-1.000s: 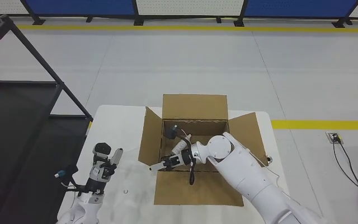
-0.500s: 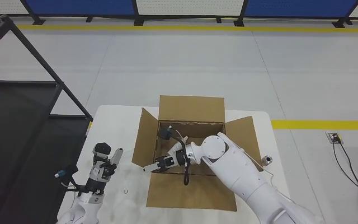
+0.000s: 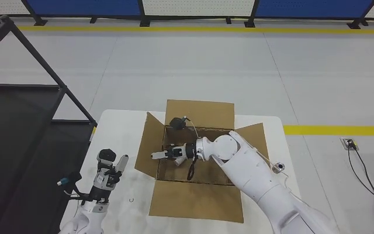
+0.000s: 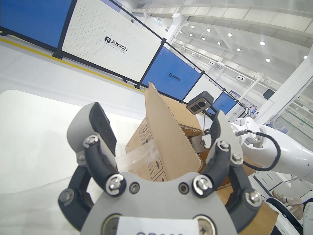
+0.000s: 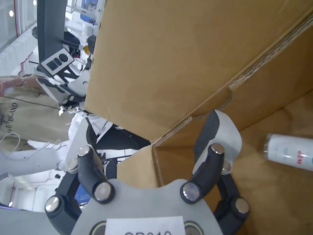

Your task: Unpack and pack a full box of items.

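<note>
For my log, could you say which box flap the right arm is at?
The flap on the robot's left; its near end shows between the right gripper's jaws.

I am looking at a big work hall, like a factory. Blue and white wall panels (image 4: 105,42) fence off my spot, a yellow line (image 3: 175,28) runs along the smooth grey floor (image 3: 175,64), and bright lamps (image 4: 262,43) shine under a high white roof (image 4: 244,13).

You had the left gripper (image 3: 113,159) low on the robot's left side, pointing forward and up, its fingers spread wide. You had the right arm (image 3: 251,175) stretched across toward the left, forearm near level, the right gripper (image 3: 156,155) with its fingers well apart too.
</note>
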`<state>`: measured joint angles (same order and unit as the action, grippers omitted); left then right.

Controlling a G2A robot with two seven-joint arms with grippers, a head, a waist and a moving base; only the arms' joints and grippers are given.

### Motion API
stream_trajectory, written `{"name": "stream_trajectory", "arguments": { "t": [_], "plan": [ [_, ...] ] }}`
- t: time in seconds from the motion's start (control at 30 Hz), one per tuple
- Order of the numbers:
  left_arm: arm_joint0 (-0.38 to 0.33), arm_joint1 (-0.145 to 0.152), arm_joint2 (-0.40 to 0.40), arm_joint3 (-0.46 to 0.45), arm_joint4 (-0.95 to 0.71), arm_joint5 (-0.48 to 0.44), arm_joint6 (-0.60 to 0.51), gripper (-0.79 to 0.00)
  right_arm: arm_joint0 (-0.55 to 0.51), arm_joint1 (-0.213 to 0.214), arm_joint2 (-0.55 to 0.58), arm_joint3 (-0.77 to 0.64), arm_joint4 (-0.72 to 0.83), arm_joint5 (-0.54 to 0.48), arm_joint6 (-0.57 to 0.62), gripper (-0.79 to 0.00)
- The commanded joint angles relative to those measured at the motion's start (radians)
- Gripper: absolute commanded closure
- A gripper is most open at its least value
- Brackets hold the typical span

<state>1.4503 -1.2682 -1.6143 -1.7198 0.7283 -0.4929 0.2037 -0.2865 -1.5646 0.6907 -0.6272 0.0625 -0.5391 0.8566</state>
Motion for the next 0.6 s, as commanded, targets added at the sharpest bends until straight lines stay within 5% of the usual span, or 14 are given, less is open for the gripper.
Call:
{"name": "stream_trajectory", "arguments": {
  "t": [0.0,0.3,0.57],
  "plan": [
    [0.0,0.0,0.0,0.0,0.0,0.0,0.0,-0.785,0.0,0.005,0.009,0.001,-0.045,0.062,-0.08,-0.785],
    [0.0,0.0,0.0,0.0,0.0,0.0,0.0,-0.785,0.015,-0.014,-0.015,0.044,-0.119,0.306,-0.068,-0.785],
    [0.0,0.0,0.0,0.0,0.0,0.0,0.0,-0.785,0.033,-0.052,-0.033,0.137,-0.131,0.348,-0.121,-0.785]
  ]
}}
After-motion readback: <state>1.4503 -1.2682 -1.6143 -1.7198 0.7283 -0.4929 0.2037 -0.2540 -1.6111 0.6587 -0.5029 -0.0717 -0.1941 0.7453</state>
